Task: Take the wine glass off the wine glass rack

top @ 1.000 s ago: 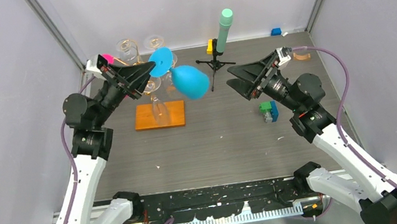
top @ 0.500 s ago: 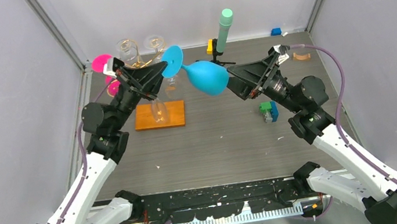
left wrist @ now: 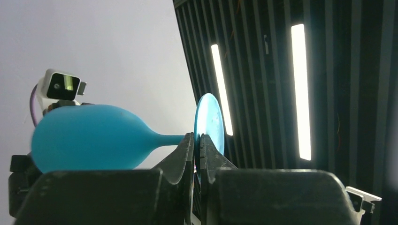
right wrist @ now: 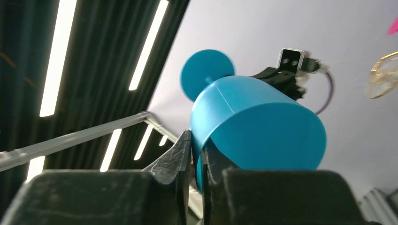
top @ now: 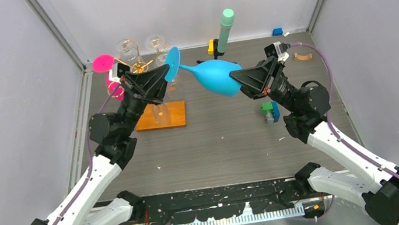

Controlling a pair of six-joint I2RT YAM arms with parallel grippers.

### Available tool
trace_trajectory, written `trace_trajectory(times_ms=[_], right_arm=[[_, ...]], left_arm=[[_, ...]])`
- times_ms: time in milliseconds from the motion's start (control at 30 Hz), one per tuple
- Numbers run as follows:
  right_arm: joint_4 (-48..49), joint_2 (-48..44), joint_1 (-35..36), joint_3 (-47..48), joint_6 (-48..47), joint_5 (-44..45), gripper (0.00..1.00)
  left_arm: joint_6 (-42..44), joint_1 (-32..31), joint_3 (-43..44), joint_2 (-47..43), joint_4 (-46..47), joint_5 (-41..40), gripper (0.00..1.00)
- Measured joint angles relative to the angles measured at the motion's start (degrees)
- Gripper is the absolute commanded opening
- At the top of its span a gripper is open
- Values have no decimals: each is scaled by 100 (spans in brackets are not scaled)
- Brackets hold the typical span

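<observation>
A blue wine glass point(top: 217, 77) hangs level in mid-air between my two arms, right of the wine glass rack point(top: 160, 117), a gold scroll stand on an orange-brown base. My left gripper point(top: 168, 70) is shut on the glass's round foot point(left wrist: 210, 119), with the stem and bowl point(left wrist: 94, 138) pointing away to the left of that view. My right gripper point(top: 238, 79) is closing on the bowl's rim wall point(right wrist: 258, 126), one finger inside and one outside. Several clear glasses point(top: 159, 110) and a pink glass point(top: 103, 63) still hang at the rack.
A black tripod carrying a mint-green cylinder point(top: 225, 29) stands behind the glass, with a yellow block point(top: 211, 46) beside it. Green and blue blocks point(top: 269, 111) lie under my right arm. A small blue block point(top: 277, 31) and a tan piece point(top: 302, 55) sit far right. Grey walls close in both sides.
My left arm carried the blue glass right, away from the rack, and tipped it level. My right gripper rose to the bowl and is closing on its rim.
</observation>
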Motion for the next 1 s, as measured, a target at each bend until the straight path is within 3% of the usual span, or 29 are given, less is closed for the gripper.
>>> trace_trajectory(times_ms=[67, 133, 267, 367, 633, 833, 1000], right_arm=[[321, 74, 4, -2, 173, -9, 1], [562, 85, 11, 22, 330, -9, 0], [271, 31, 24, 179, 238, -229, 0], [-787, -142, 31, 479, -278, -374, 0], [-4964, -734, 33, 2256, -2734, 199, 0], [-7711, -793, 37, 3600, -4258, 1585, 0], [-9482, -452, 44, 4127, -5080, 2774, 0]], left_arm=[[83, -70, 24, 26, 20, -42, 28], [216, -81, 24, 79, -24, -50, 52], [553, -116, 20, 122, -116, -50, 76], [905, -122, 20, 46, -319, -66, 90], [2389, -122, 216, -702, -1998, -212, 96], [3969, -122, 1410, -892, -3912, -90, 97], [5410, -122, 2361, -673, -5340, 295, 99]])
